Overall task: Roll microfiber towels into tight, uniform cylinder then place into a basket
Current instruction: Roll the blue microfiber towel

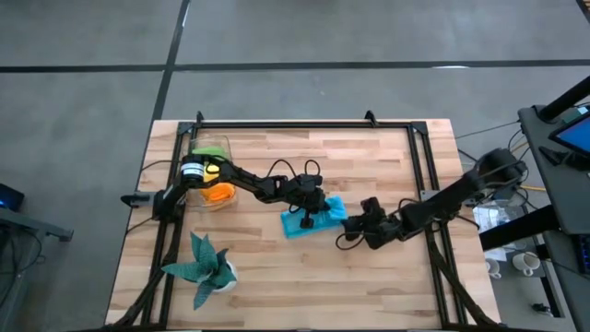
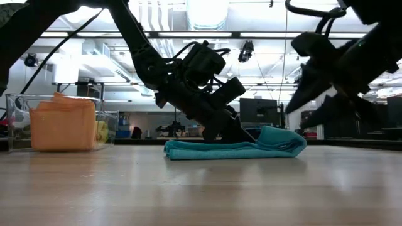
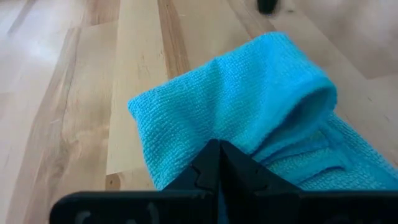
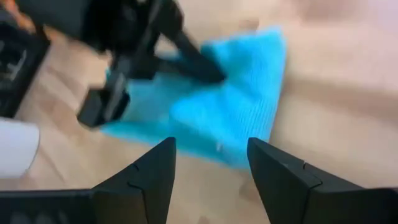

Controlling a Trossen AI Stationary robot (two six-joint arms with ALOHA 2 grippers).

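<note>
A bright blue towel (image 1: 313,216) lies near the middle of my wooden desk (image 1: 277,277), a little toward my right side. It is partly worked: most of it lies flat, while the edge toward my right arm is folded over into a soft, loose hump, seen from table height as a rounded bulge at one end of the cloth.

My left hand (image 1: 307,219) is pressed down onto the blue towel, its two dark fingers clenched together into a single point. From my left wrist, the closed fingertips (image 3: 219,163) sit right against the cloth, with the folded hump rising just beyond them. I cannot tell whether any fabric is pinched between them or whether they only press on it.

My right hand (image 1: 353,227) hangs just beside the towel's folded edge, above the desk and not touching the cloth. Its fingers (image 4: 152,174) stand well apart, released and holding nothing. From my right wrist I look between them at the blue towel and at my left hand on it.

Farther off, toward my left and the back of the desk, stands the clear basket (image 1: 224,148). Inside it is an orange towel (image 1: 219,193), rolled and upright against the wall, with a lime green towel (image 1: 210,151) and a yellow towel (image 1: 213,168) beside it.

At the front of the desk on my left is a dark teal spiky plant (image 1: 201,266) in a white pot. A black metal frame (image 1: 304,124) runs around the work area.
</note>
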